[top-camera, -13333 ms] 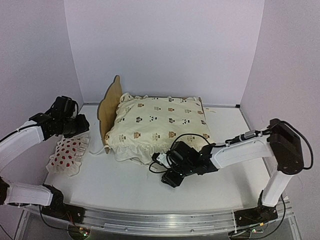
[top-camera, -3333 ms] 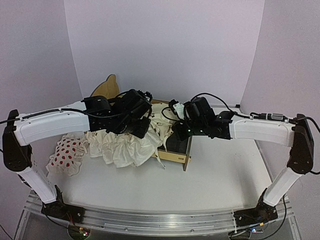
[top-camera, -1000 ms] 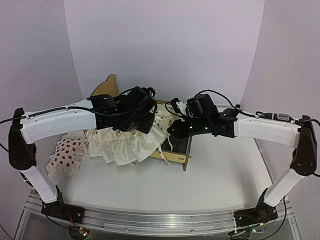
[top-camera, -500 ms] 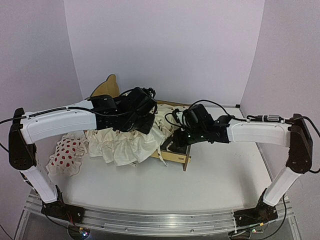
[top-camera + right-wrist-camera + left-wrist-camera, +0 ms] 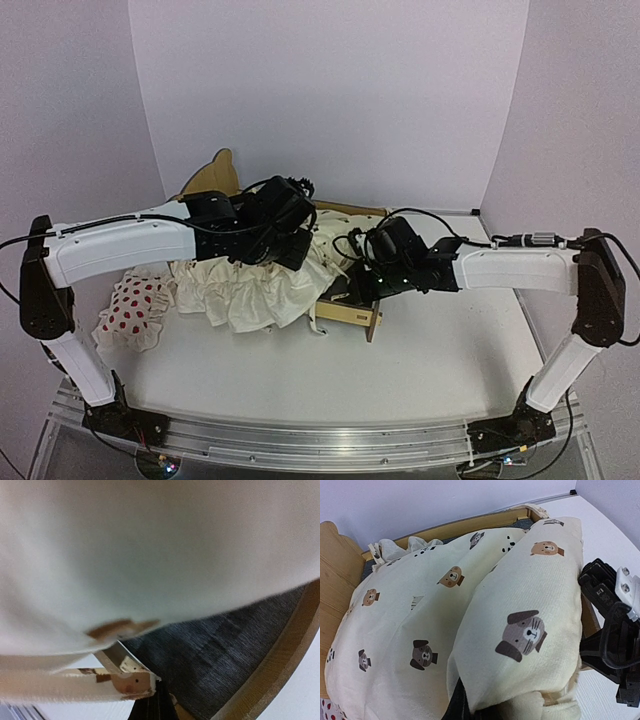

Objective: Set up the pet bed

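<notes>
Left hand (image 5: 462, 707) is closed on a fold of the cushion (image 5: 470, 605), with fabric bunched over its fingers. Right hand (image 5: 152, 707) is closed too. A white tie strap (image 5: 125, 679) ends right at its tips, and I can't tell if it's pinched.

- Just ahead of the left hand, the cushion is doubled over itself in two humps, not flat.
- Below the left hand, the ruffled edge spills over the near rail of the pet bed (image 5: 350, 315) onto the table (image 5: 420, 380).
- The right hand sits low at the bed's foot end, under the cushion's lifted edge. Just past its tips the dark grey base (image 5: 225, 650) is uncovered, with the wooden rail (image 5: 280, 665) beyond that.
- The bed stands upright on the table between the two hands. Its headboard (image 5: 215, 170) is past the left hand, on the far side.
- The spotted pillow (image 5: 135, 305) is on the table, well apart from both hands and inboard of the left elbow.

Step in hand, as I read it: seating the cushion in the frame, about midway. The pillow isn't placed yet.

Next move needs:
- The hands drawing apart to unfold the cushion, left toward the headboard and right toward the foot.
- Lowering it so all edges land inside the rails.
- Gentle tension, since the frame looks light and could drag.
</notes>
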{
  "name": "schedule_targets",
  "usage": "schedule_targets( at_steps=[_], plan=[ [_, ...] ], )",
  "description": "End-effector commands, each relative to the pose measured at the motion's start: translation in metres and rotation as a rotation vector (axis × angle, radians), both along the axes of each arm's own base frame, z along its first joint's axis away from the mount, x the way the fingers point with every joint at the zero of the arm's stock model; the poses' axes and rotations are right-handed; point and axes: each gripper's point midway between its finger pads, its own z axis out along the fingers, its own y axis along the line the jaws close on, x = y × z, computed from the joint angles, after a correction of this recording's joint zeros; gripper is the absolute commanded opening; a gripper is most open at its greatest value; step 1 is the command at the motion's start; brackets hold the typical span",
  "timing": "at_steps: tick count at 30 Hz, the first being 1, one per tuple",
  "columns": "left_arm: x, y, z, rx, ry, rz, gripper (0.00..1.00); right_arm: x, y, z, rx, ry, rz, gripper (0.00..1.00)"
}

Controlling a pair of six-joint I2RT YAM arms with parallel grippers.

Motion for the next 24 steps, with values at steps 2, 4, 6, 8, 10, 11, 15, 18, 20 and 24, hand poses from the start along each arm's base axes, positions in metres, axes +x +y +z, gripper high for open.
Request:
schedule_targets(
  at_steps=[2, 4, 6, 8, 10, 11, 15, 18, 20, 24],
  plan=[
    [0.014, 0.012, 0.023, -0.026, -0.061, 0.058, 0.0, 0.007, 0.051, 0.054, 0.192, 0.014, 0.079, 0.0],
    [0.015, 0.016, 0.026, -0.028, -0.063, 0.07, 0.0, 0.01, 0.062, 0.061, 0.228, 0.028, 0.095, 0.0],
    [0.016, 0.02, 0.029, -0.028, -0.068, 0.079, 0.0, 0.012, 0.068, 0.069, 0.253, 0.027, 0.099, 0.0],
    [0.017, 0.023, 0.031, -0.03, -0.072, 0.09, 0.0, 0.014, 0.07, 0.075, 0.266, 0.023, 0.094, 0.0],
    [0.018, 0.026, 0.034, -0.035, -0.077, 0.094, 0.0, 0.013, 0.066, 0.075, 0.261, 0.017, 0.084, 0.0],
    [0.018, 0.026, 0.036, -0.037, -0.078, 0.094, 0.0, 0.012, 0.062, 0.071, 0.252, 0.018, 0.075, 0.0],
    [0.019, 0.028, 0.037, -0.032, -0.083, 0.098, 0.0, 0.011, 0.034, 0.054, 0.186, -0.016, -0.002, 0.0],
    [0.023, 0.03, 0.041, -0.022, -0.09, 0.105, 0.0, 0.006, 0.015, 0.035, 0.136, -0.017, -0.04, 0.0],
    [0.025, 0.031, 0.046, -0.018, -0.098, 0.11, 0.0, 0.004, 0.006, 0.027, 0.109, -0.02, -0.059, 0.0],
    [0.029, 0.032, 0.055, -0.013, -0.116, 0.116, 0.0, 0.002, -0.011, 0.016, 0.066, -0.031, -0.098, 0.0]
  ],
)
